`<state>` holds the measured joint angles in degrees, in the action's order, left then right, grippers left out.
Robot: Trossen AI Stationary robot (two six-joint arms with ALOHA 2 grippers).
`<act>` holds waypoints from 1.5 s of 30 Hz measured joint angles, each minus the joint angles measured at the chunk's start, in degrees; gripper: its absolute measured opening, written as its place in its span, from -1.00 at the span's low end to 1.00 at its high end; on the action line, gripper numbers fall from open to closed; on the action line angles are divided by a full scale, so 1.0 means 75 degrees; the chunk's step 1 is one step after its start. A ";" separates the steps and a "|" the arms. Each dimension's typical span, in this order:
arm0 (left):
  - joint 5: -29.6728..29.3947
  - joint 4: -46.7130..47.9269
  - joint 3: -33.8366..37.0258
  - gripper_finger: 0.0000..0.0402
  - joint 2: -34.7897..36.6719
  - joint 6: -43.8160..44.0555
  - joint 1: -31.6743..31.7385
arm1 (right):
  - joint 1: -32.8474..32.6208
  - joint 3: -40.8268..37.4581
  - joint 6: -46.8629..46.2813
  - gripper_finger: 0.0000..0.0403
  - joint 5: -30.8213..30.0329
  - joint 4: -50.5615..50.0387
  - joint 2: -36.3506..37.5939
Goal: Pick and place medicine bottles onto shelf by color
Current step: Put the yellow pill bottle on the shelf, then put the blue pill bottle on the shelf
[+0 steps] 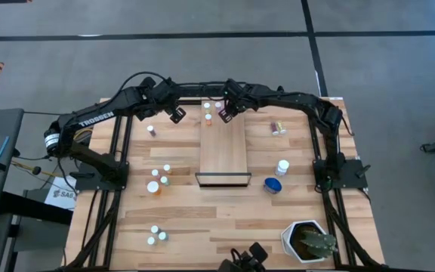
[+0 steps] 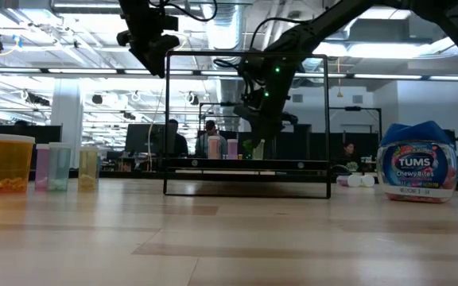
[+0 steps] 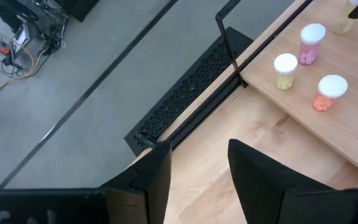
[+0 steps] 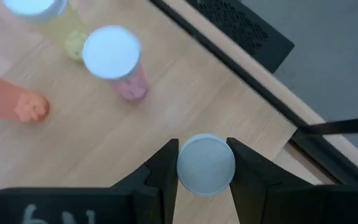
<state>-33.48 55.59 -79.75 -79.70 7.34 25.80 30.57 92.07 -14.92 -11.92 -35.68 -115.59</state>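
The shelf (image 1: 223, 151) lies in the middle of the table, its long side running near to far. A yellowish (image 1: 208, 106), a pink (image 1: 219, 106) and an orange bottle (image 1: 208, 119) stand upright on its far end. They also show in the right wrist view as yellowish (image 4: 42, 12), pink (image 4: 114, 56) and orange (image 4: 11, 102). My right gripper (image 1: 226, 115) is over the shelf's far right corner, shut on a white-capped bottle (image 4: 205, 165) whose body is hidden under its cap. My left gripper (image 1: 177, 115) is open and empty above the table, left of the shelf's far end. My right gripper pinches the bottle by the sides of its white cap (image 4: 185, 167) between its two fingers. The fingers come from above, pointing down. The bottle is upright over the shelf's far right corner. Whether its base rests on the board I cannot tell.
More bottles stand on the table at the left (image 1: 151, 130), mid left (image 1: 157, 181) and near left (image 1: 155, 234). Two bottles lie at the far right (image 1: 278, 127). A white bottle (image 1: 282, 168) and the blue one (image 1: 273, 185) are right of the shelf. A white plant pot (image 1: 308, 242) stands near right.
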 joint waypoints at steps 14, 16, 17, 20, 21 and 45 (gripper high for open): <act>-0.0029 0.0003 0.0000 -0.26 0.0000 0.0061 0.0000 | 0.0127 0.0000 0.0055 -0.07 0.0003 0.0425 0.0000; -0.0029 0.0005 0.0000 -0.26 0.0000 0.0061 0.0000 | 0.0151 0.0000 0.0057 -0.02 0.0004 0.0425 0.0000; -0.0029 0.0006 0.0000 -0.26 0.0000 0.0061 0.0000 | 0.0147 0.0000 0.0055 0.00 0.0003 0.0425 0.0000; -0.0029 0.0006 0.0000 -0.26 0.0000 0.0061 0.0000 | 0.0142 0.0000 0.0058 0.04 0.0003 0.0426 0.0000; -0.0029 0.0006 0.0000 -0.26 0.0000 0.0061 0.0000 | 0.0142 0.0000 0.0060 0.04 0.0003 0.0428 0.0000; -0.0026 0.0050 0.0000 -0.26 -0.0003 0.0119 0.0000 | -0.0076 -0.0530 0.0148 0.06 -0.0398 -0.3143 0.1530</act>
<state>-33.67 55.96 -79.75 -79.72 8.23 25.80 30.00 88.09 -13.81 -14.91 -59.25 -104.12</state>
